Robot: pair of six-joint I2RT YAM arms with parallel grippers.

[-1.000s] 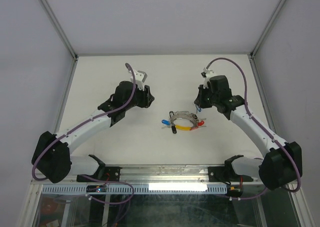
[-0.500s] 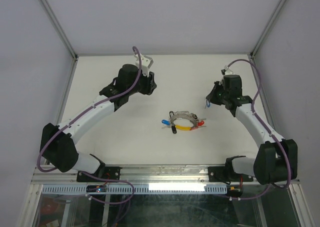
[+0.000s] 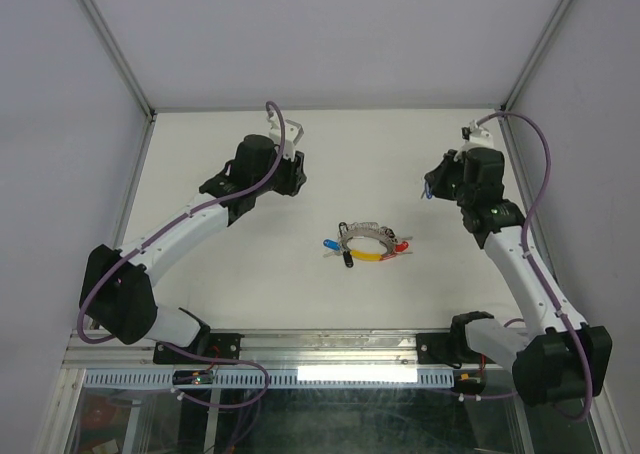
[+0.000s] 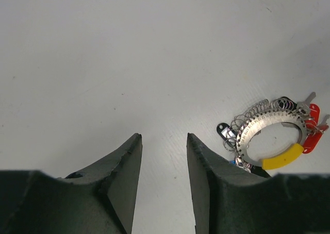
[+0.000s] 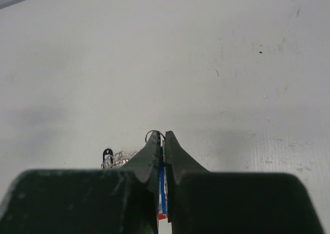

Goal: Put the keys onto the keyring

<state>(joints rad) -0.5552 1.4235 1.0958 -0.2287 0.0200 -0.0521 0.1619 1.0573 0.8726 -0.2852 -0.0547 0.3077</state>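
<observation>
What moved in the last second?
The right pincer, shut on a blue-tagged key, swung away from the keyring, out to the right. The left pincer, open and empty, shifted slightly away too. The keyring and its keys stayed put.

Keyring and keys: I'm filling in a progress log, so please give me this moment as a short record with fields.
keyring: flat on the table, between the two arms
tagged keys: blue, black and red tags lie around the keyring; cannot tell if they are threaded on
left fingers: open, empty, away from the keyring
right fingers: shut on a blue-tagged key, off to the right, apart from the keyring
</observation>
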